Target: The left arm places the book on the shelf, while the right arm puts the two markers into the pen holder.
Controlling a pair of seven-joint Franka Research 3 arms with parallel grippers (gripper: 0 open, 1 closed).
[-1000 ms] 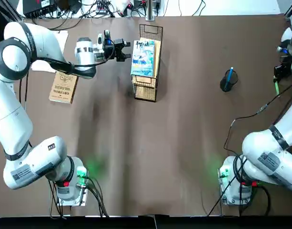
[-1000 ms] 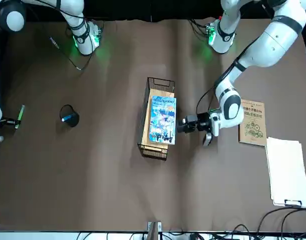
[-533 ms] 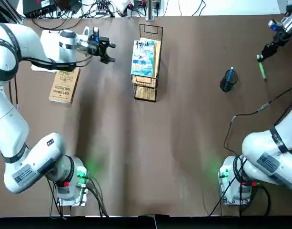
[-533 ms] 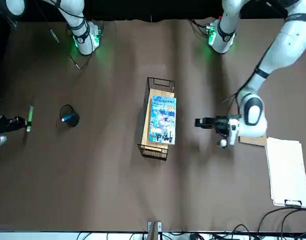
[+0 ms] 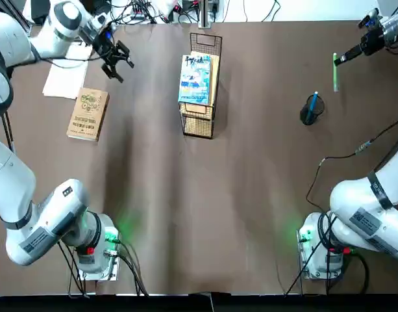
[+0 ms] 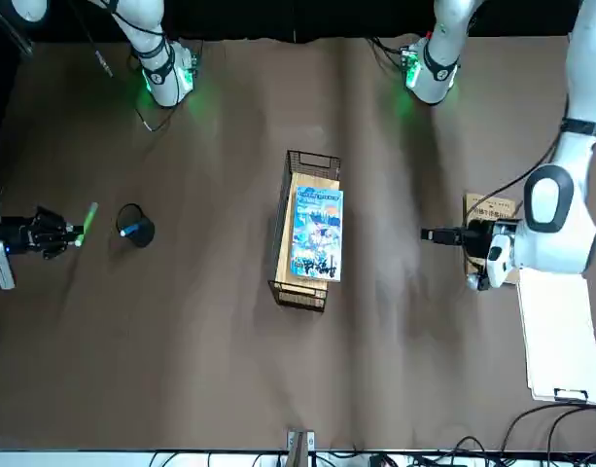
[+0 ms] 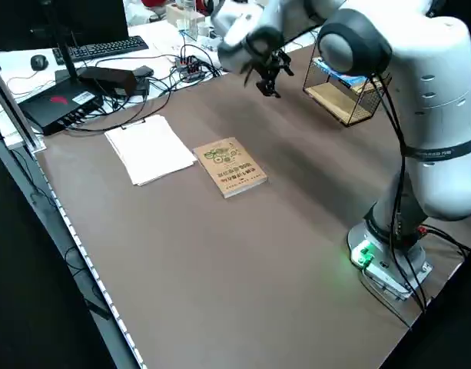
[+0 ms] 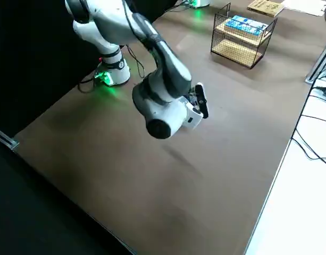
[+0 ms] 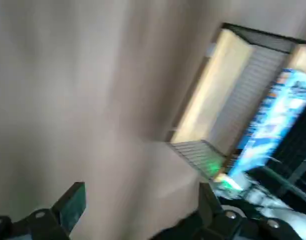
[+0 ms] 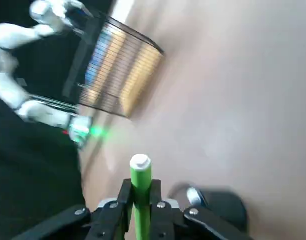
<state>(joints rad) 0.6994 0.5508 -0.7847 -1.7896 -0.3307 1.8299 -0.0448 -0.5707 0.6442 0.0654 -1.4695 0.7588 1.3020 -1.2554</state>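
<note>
The light blue book (image 5: 194, 78) lies flat on the wooden top of the wire shelf (image 5: 199, 123), also seen as book (image 6: 317, 233) on shelf (image 6: 312, 163). My left gripper (image 5: 121, 65) is open and empty, well to the left of the shelf and above the tan book. The left wrist view shows its fingers (image 9: 73, 205) spread, with the book (image 9: 270, 120) beyond. My right gripper (image 5: 341, 60) is shut on the green marker (image 5: 335, 73), held in the air just beyond the pen holder (image 5: 309, 114). A blue marker (image 5: 314, 101) stands inside the pen holder. The green marker (image 10: 140, 192) sits between the right fingers.
A tan-brown book (image 5: 87, 114) lies at the left of the table, with a white paper sheet (image 5: 63, 77) behind it. Cables and equipment line the far edge. The right arm's black cable (image 5: 345, 156) trails across the table's right side.
My left gripper has drawn back from the shelf toward the far left, leaving the book on it. My right gripper has carried the green marker inward, nearer the pen holder.
</note>
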